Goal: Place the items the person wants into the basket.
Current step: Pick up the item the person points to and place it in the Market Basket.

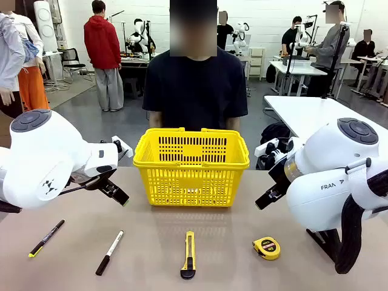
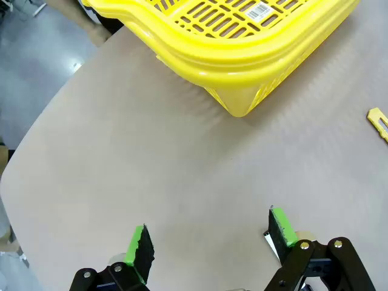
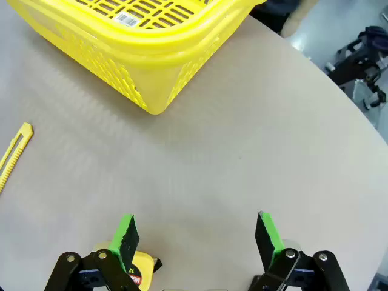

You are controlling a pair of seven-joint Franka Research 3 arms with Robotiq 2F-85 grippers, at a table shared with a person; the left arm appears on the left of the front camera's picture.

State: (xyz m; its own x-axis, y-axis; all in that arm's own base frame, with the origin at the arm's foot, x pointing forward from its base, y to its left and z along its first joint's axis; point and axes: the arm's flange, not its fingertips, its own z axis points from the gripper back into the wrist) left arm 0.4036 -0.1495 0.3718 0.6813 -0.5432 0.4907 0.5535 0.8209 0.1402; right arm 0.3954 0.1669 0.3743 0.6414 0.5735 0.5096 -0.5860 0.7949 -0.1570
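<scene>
Basket [image 1: 191, 179] ctr; marker [image 1: 110, 252], knife [image 1: 188, 256], tape measure [image 1: 267, 248] in front.

L gripper [image 2: 209, 225], R gripper [image 3: 194, 219] — both agape

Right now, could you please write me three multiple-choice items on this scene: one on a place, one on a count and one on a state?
1. Where does the tape measure lie relative to the basket?
A. Inside it. B. On the table, nearer the robot, toward its right. C. Behind it.
2. How many loose tools lie on the table?
A. Two. B. Four. C. Six.
3. How do the left arm's jaws stand?
A. Open, empty. B. Shut on a stapler. C. Shut, empty.

1 B: it rests on bare tabletop in the near row.
2 B: pen, marker, utility knife and tape measure.
3 A: the left wrist view shows the green pads apart, with table between them.
</scene>
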